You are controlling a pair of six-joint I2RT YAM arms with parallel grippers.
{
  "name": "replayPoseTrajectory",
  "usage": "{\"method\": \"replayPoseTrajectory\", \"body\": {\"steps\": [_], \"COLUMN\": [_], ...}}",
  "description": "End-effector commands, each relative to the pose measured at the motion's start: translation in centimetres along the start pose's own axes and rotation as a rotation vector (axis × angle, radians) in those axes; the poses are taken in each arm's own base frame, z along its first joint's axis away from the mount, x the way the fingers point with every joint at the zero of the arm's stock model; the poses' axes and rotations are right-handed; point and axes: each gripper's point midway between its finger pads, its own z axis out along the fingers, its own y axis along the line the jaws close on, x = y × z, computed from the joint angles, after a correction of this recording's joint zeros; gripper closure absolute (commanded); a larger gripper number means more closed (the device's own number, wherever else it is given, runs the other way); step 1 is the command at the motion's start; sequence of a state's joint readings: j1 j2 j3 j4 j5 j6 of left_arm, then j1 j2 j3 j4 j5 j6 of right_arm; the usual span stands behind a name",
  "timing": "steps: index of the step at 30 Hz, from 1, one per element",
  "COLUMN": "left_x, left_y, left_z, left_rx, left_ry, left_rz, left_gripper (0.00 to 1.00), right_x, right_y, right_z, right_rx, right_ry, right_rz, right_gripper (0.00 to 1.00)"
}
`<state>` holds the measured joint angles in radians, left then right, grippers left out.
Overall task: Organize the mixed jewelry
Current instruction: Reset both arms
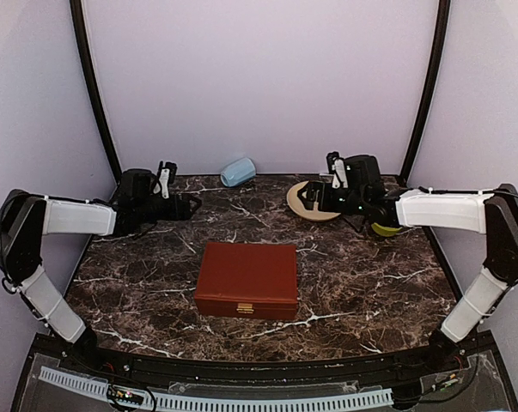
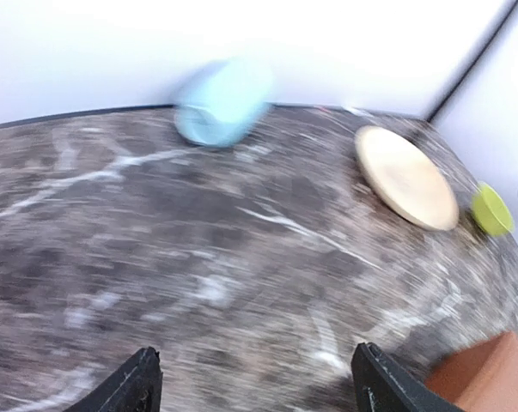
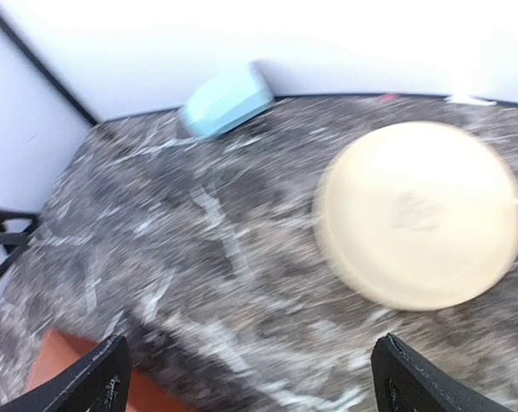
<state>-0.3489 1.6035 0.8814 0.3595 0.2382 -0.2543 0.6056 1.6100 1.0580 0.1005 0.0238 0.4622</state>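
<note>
The cream plate is empty, with only a faint mark at its centre and no jewelry on it. The red-brown box (image 1: 246,279) sits closed at the table's middle. My right gripper (image 1: 314,199) hovers over the plate (image 1: 298,202) at the back right; its jaws (image 3: 252,340) stand wide open with only marble between them. Near the back left edge my left gripper (image 1: 190,206) points toward the centre, also wide open (image 2: 256,350) and holding nothing.
A light blue case (image 1: 238,172) lies against the back wall. A yellow-green bowl (image 1: 384,228) sits right of the plate, under the right arm. Dark posts rise at both back corners. A corner of the box (image 2: 490,378) shows in the left wrist view.
</note>
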Motion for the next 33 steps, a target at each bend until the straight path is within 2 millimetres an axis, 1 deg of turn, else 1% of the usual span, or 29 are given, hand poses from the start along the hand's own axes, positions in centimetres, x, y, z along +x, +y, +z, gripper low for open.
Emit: {"method": "replayPoseTrajectory", "body": {"steps": [1, 2, 3, 4, 5, 6, 7, 8, 9, 10, 11, 12, 13, 14, 15, 16, 17, 18, 19, 20, 22, 23, 26, 28, 33], "left_x": [-4.0, -4.4, -4.3, -5.0, -4.4, -4.9, -3.7, -4.3, -2.9, -3.2, -1.7, -0.8, -1.4, -0.2, -0.6, 0.5, 0.3, 1.3, 1.5, 2.4, 3.3, 3.7, 3.7, 3.8, 3.7], "left_y": [7.1, 8.3, 10.8, 11.7, 14.3, 14.9, 16.8, 17.7, 18.5, 19.2, 19.5, 19.4, 18.8, 18.5, 17.7, 17.3, 16.6, 16.3, 16.1, 16.1, 16.7, 16.9, 16.5, 16.6, 17.1], "left_z": [-1.9, -2.7, -4.1, -5.5, -7.3, -8.9, -10.4, -12.4, -13.2, -14.9, -15.3, -16.3, -17.3, -17.8, -18.6, -19.0, -19.5, -19.6, -19.7, -19.5, -19.2, -19.1, -18.6, -18.5, -18.6], "left_rx": [-0.078, -0.099, -0.149, -0.170, -0.227, -0.253, -0.311, -0.353, -0.411, -0.490, -0.532, -0.566, -0.579, -0.589, -0.585, -0.582, -0.574, -0.569, -0.564, -0.567, -0.589, -0.595, -0.556, -0.556, -0.581], "left_ry": [-0.179, -0.203, -0.238, -0.277, -0.307, -0.345, -0.357, -0.397, -0.388, -0.422, -0.394, -0.394, -0.427, -0.433, -0.470, -0.478, -0.505, -0.499, -0.500, -0.476, -0.438, -0.424, -0.432, -0.429, -0.427], "left_rz": [-0.029, -0.035, -0.056, -0.058, -0.087, -0.089, -0.112, -0.108, -0.105, -0.096, -0.078, -0.062, -0.010, 0.015, 0.039, 0.059, 0.079, 0.095, 0.106, 0.118, 0.114, 0.104, 0.112, 0.101, 0.080], "left_gripper": [0.21, 0.21, 0.21, 0.21, 0.20, 0.19, 0.19, 0.19, 0.18, 0.15, 0.15, 0.15, 0.15, 0.15, 0.15, 0.15, 0.15, 0.14, 0.14, 0.14, 0.14, 0.14, 0.14, 0.14, 0.13], "right_x": [-4.8, -5.1, -6.1, -6.4, -6.5, -6.8, -6.6, -6.0, -5.9, -5.4, -5.0, -4.6, -4.0, -3.7, -3.0, -3.0, -2.0, -1.4, -0.8, 0.0, 0.9, 0.8, 0.9, 0.9, 1.0], "right_y": [-7.3, -9.2, -11.0, -12.8, -14.7, -16.4, -17.9, -19.9, -21.0, -22.1, -23.0, -23.7, -24.1, -24.3, -24.4, -24.2, -24.3, -24.3, -24.2, -24.5, -24.9, -24.9, -25.1, -25.1, -25.2], "right_z": [-1.5, -2.3, -3.7, -4.8, -6.1, -7.5, -8.7, -10.2, -11.5, -12.6, -13.9, -15.2, -16.2, -17.3, -18.0, -19.2, -19.5, -20.0, -20.2, -20.2, -19.9, -19.5, -18.5, -17.9, -17.5], "right_rx": [0.120, 0.153, 0.182, 0.215, 0.252, 0.286, 0.319, 0.366, 0.395, 0.436, 0.484, 0.526, 0.557, 0.583, 0.604, 0.617, 0.623, 0.629, 0.630, 0.636, 0.645, 0.639, 0.628, 0.613, 0.611], "right_ry": [-0.154, -0.173, -0.217, -0.241, -0.263, -0.292, -0.310, -0.327, -0.353, -0.373, -0.403, -0.436, -0.464, -0.502, -0.525, -0.579, -0.584, -0.608, -0.623, -0.620, -0.603, -0.591, -0.555, -0.538, -0.525], "right_rz": [-0.023, -0.019, -0.016, -0.013, -0.007, -0.002, 0.002, 0.012, 0.011, 0.012, 0.013, 0.009, 0.000, -0.018, -0.027, -0.036, -0.037, -0.038, -0.040, -0.039, -0.037, -0.044, -0.050, -0.047, -0.053], "right_gripper": [0.01, 0.02, 0.01, 0.02, 0.01, 0.02, 0.02, 0.02, 0.02, 0.02, 0.02, 0.02, 0.02, 0.02, 0.01, 0.01, 0.01, 0.01, 0.01, 0.02, 0.01, 0.01, 0.01, 0.01, 0.02]}}
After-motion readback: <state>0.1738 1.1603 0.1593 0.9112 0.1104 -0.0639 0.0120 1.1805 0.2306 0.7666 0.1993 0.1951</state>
